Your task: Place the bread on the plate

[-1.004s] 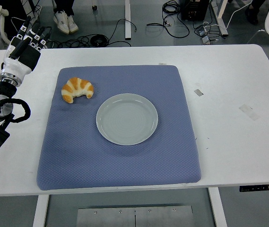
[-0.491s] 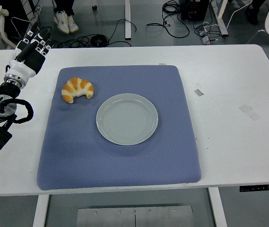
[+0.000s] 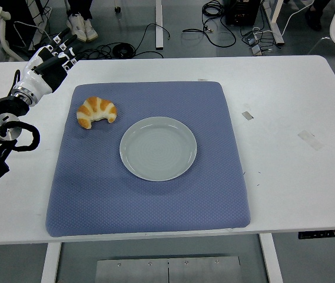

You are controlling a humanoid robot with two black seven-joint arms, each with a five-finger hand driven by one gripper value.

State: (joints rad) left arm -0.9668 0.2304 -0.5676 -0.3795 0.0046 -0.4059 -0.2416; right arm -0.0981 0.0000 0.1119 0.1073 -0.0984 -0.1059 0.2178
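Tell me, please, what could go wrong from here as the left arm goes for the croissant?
The left robot hand is open, up and to the left of the croissant; a low approach might snag the blue mat's raised edge. The curved croissant could roll out of a loose grasp. The plate might slide if bumped.

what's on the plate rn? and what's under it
Nothing is on the plate; it is bare. The croissant lies apart from it on the blue mat. The plate rests on that mat; the part of the mat beneath it is covered from view.

golden-striped bread [image 3: 96, 112], grey plate [image 3: 158, 148], blue mat [image 3: 96, 188]
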